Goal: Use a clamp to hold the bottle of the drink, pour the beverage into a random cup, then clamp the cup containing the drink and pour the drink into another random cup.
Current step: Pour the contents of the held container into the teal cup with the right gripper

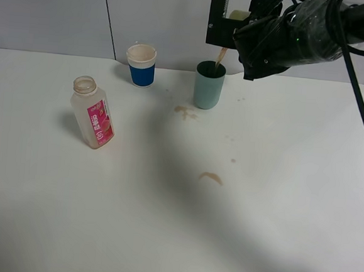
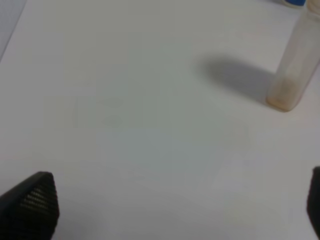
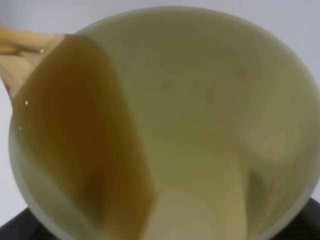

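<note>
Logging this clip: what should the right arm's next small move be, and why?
Probably keep the yellow cup tipped steady over the green cup. A brown stream is falling into it, drink remains inside the yellow cup, and spills already mark the table.

Bottle: translucent, pink label with white print, tan residue at the base. Rear cup: blue band, cream rim. Receiving cup: pale teal, dark interior. Tilted cup: pale yellow-green, holding amber-brown drink. Table: white with brown spill marks. Right gripper: black.
</note>
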